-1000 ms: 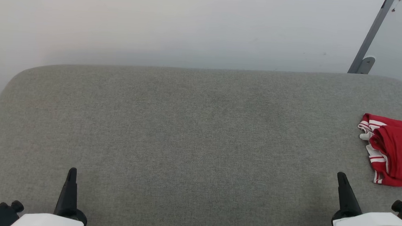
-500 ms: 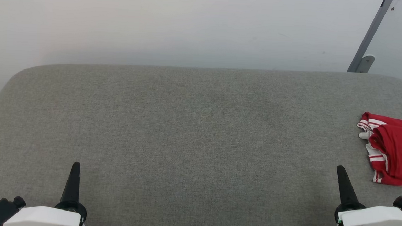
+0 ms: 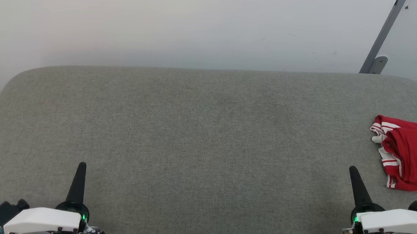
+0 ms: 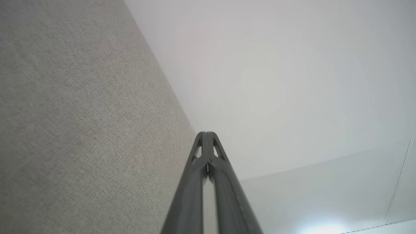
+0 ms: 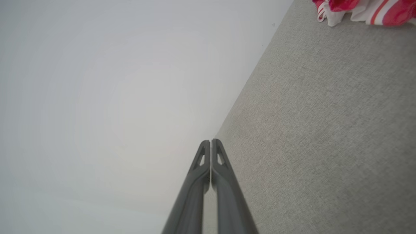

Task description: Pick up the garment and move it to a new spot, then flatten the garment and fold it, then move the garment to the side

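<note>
Garment point(image 3: 408, 156) is seen folded in a red-and-white bundle at the far right of the grey fabric surface point(image 3: 193, 130), partly cut off by the head view's edge. The left gripper point(image 3: 81, 165) and right gripper point(image 3: 353, 170) are held empty, fingers pressed together, the right one near the bundle but apart from it.

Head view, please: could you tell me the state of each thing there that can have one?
garment: folded in a compact bundle at the view's right edge, nothing gripping it.
left gripper: shut, empty.
right gripper: shut, empty, apart from the garment.
grey padded surface: bears the garment near its right side.
</note>
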